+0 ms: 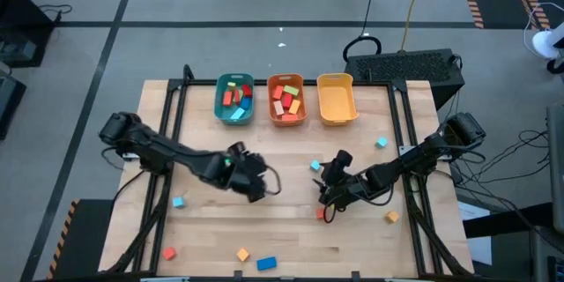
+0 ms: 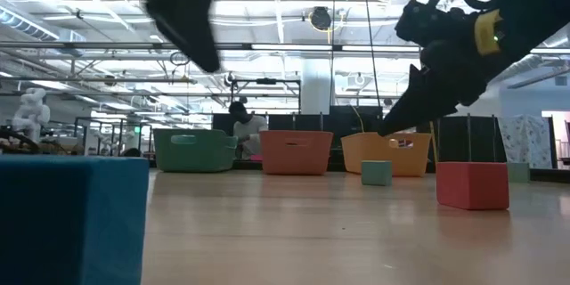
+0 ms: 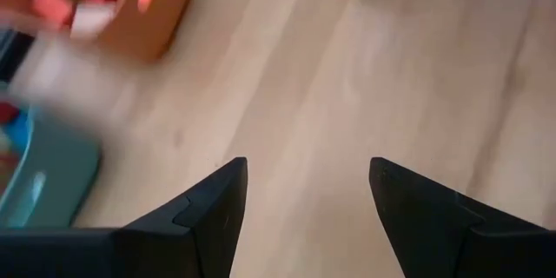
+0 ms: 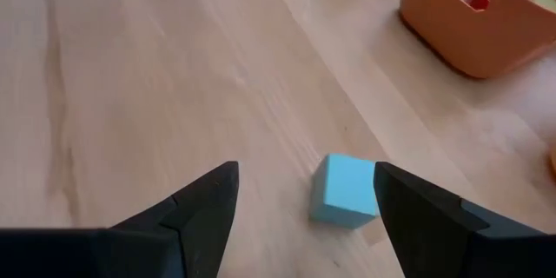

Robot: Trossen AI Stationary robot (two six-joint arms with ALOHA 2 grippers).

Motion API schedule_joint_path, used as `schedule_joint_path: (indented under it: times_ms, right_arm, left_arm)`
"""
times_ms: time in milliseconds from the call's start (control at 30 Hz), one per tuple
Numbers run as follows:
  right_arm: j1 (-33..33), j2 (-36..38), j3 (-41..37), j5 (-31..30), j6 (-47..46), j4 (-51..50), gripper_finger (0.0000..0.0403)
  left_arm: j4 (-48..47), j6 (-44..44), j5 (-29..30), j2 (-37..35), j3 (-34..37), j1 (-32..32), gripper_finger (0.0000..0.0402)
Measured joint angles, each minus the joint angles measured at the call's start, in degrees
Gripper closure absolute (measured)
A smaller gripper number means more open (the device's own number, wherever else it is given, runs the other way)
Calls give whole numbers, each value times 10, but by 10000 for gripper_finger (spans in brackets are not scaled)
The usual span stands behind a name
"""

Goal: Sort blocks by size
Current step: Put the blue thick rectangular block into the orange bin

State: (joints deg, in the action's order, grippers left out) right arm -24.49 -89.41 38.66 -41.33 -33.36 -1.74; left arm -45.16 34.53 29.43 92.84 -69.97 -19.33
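Observation:
My left gripper (image 1: 254, 185) (image 3: 308, 161) is open and empty above bare table left of centre. My right gripper (image 1: 328, 179) (image 4: 306, 167) is open and empty, raised above the table. A light blue cube (image 4: 346, 189) (image 1: 315, 166) lies flat on the wood just ahead of its fingers, apart from them. Other loose blocks lie on the table: a red cube (image 1: 322, 214) (image 2: 472, 184), a tan one (image 1: 391, 217), light blue ones (image 1: 381, 143) (image 1: 178, 202), a yellow one (image 1: 242, 254), an orange-red one (image 1: 168, 253) and a blue bar (image 1: 266, 263).
Three bins stand in a row at the table's far edge: teal (image 1: 234, 99) and orange (image 1: 286, 99) with several blocks inside, and yellow (image 1: 336, 99). A person (image 2: 242, 127) shows in the room behind the table. A black box (image 1: 414, 66) stands beyond the far right corner.

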Motion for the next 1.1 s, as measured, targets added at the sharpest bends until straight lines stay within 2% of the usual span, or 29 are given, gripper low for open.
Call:
schedule_joint_path:
  times_ms: [67,167,300,433,567,667,800,967,1100]
  right_arm:
    - [0,0,0,9,0,2,147]
    - [0,0,0,10,0,3,147]
    - [0,0,0,10,0,3,147]
    - [0,0,0,10,-5,3,147]
    - [0,0,0,13,-8,3,147]
    - [0,0,0,14,-9,3,147]
    - [0,0,0,14,-9,3,147]
    - [0,0,0,14,-14,2,147]
    - [0,0,0,27,-19,2,147]
  left_arm:
    - [-46,39,-8,-13,0,-24,158]
    - [-131,83,-53,-22,0,-58,158]
    - [-225,87,-124,-21,0,-100,158]
    - [-282,88,-189,-16,0,-136,158]
    - [-287,86,-205,-17,0,-170,158]
    - [-244,82,-173,-17,0,-190,158]
    - [-86,37,-134,-17,0,-204,158]
    - [125,-60,-165,1,0,-218,158]
    - [195,-31,-161,41,0,-229,158]
